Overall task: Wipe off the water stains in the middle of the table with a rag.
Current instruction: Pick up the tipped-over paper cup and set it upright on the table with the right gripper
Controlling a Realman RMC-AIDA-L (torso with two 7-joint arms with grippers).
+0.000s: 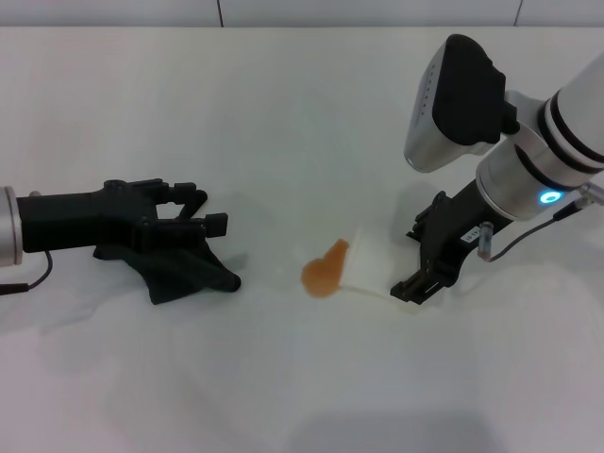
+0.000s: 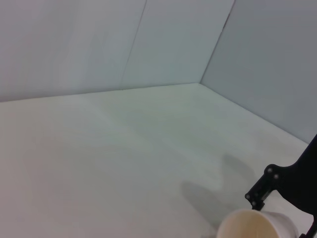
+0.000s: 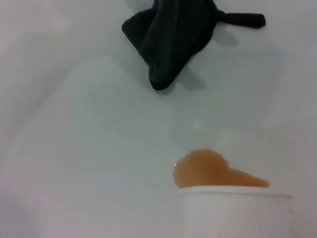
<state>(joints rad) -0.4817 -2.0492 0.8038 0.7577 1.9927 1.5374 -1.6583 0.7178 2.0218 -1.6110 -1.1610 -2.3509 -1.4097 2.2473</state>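
- table [image 1: 283,113]: white top carrying everything, edges running out of head view
- R gripper [image 1: 422,280]: gripping the tipped white cup [image 1: 370,267], sitting right of centre
- L gripper [image 1: 193,225]: lying over the rag [image 1: 184,274] at left; fingers open
- rag: bunching dark just beside L gripper, well apart from spill
- water stains [image 1: 324,272]: orange blot pooling mid-table, touching cup's rim; cup partly hiding it in R wrist view

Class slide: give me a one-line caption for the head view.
Right pincer tips a white cup beside the orange water stains on the table; left pincer is open over the black rag.
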